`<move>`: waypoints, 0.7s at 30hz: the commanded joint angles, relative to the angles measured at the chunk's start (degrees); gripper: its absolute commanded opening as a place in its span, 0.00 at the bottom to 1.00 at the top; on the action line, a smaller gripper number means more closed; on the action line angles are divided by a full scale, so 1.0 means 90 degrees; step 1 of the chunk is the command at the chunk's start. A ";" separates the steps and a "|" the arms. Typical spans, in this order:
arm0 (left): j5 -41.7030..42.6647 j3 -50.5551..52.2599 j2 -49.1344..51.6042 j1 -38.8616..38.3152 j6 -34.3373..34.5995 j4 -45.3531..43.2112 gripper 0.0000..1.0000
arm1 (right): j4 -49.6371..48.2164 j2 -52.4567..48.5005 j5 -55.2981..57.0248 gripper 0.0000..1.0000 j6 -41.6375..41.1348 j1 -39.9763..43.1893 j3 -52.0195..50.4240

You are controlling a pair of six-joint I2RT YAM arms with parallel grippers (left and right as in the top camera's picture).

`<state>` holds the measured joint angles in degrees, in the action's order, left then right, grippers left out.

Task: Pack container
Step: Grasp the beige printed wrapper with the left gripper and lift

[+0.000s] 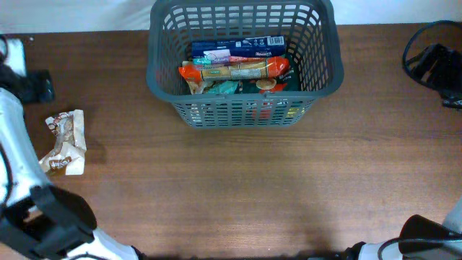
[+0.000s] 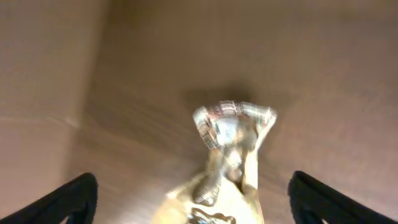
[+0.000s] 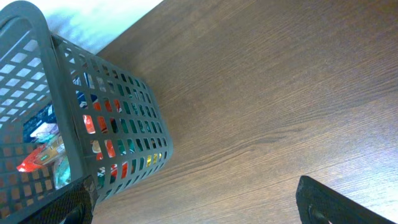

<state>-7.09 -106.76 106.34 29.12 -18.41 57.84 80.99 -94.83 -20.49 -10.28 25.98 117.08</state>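
The dark grey slotted basket (image 1: 166, 79) stands at the back middle of the table and holds several snack packets, blue, orange and green. It also shows in the right wrist view (image 3: 68, 124). A crumpled cream and brown snack packet (image 1: 65, 141) lies on the table at the far left. In the left wrist view the packet (image 2: 230, 162) lies between my left gripper's (image 2: 193, 202) open fingers, which do not touch it. My right gripper (image 3: 199, 202) is open and empty over bare wood, to the right of the basket.
The left arm's white link (image 1: 18, 144) and black wrist (image 1: 50, 224) run along the left edge. My right gripper and its black cable are at the back right. My left gripper is at the back left.
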 commanded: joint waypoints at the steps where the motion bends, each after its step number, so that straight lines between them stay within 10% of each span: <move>1: 0.0430 0.0631 0.0296 0.0160 0.0189 -0.0262 0.89 | 0.0000 0.0058 -0.0032 0.99 0.0015 0.0032 -0.0022; 21: 0.0209 0.0755 0.2234 0.0158 0.0187 -0.0425 0.79 | 0.0000 0.0058 -0.0032 0.99 0.0015 0.0032 -0.0022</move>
<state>-4.51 -100.16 125.16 30.41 -17.06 54.13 81.01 -94.83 -20.49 -10.33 25.98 117.08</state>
